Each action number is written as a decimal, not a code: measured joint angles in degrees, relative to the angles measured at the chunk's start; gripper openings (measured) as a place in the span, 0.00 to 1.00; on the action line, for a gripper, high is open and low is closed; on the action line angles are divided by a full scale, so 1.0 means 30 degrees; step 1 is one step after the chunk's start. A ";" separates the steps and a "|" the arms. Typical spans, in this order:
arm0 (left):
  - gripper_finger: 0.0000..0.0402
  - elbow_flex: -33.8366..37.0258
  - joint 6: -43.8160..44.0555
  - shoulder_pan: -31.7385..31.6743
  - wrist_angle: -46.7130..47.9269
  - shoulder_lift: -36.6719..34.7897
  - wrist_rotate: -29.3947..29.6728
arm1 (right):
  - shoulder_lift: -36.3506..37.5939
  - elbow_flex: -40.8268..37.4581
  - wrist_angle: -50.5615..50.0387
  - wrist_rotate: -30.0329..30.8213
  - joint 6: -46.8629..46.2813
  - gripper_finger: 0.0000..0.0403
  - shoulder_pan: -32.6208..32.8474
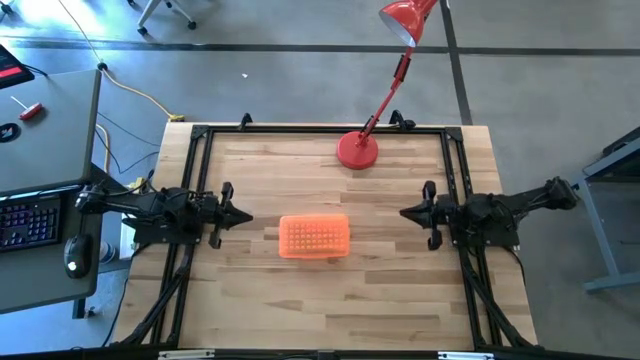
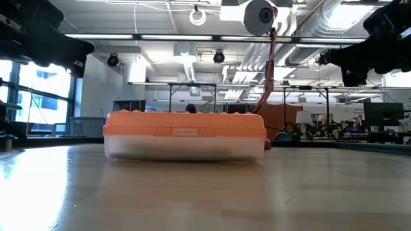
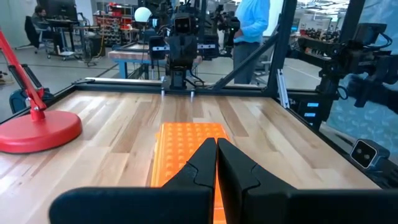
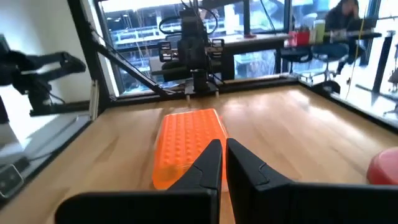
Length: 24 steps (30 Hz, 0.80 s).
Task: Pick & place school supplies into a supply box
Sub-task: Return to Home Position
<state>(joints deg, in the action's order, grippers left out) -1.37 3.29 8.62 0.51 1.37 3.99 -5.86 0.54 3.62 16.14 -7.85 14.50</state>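
The supply box, a clear case with a bumpy orange lid, lies closed and flat on its base at the middle of the wooden table; it also shows in the low view. The school supplies are out of view. My left gripper hangs level at the table's left side, shut, pointing at the box from a short way off. My right gripper hangs level at the right side, shut, facing the box. Neither touches anything.
A red desk lamp stands on its round base at the far middle of the table, its arm leaning away past the far edge. Black frame rails run along the table's sides. A desk with a keyboard stands left of the table.
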 joint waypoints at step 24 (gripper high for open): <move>0.11 0.0000 0.0000 0.0000 0.0000 -0.0005 0.0058 | -0.0085 0.0000 0.0133 -0.0004 0.1272 0.00 -0.0093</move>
<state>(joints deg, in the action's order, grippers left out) -1.37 3.29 8.62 0.51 1.35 4.16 -6.11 0.54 4.02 16.13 -4.03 14.22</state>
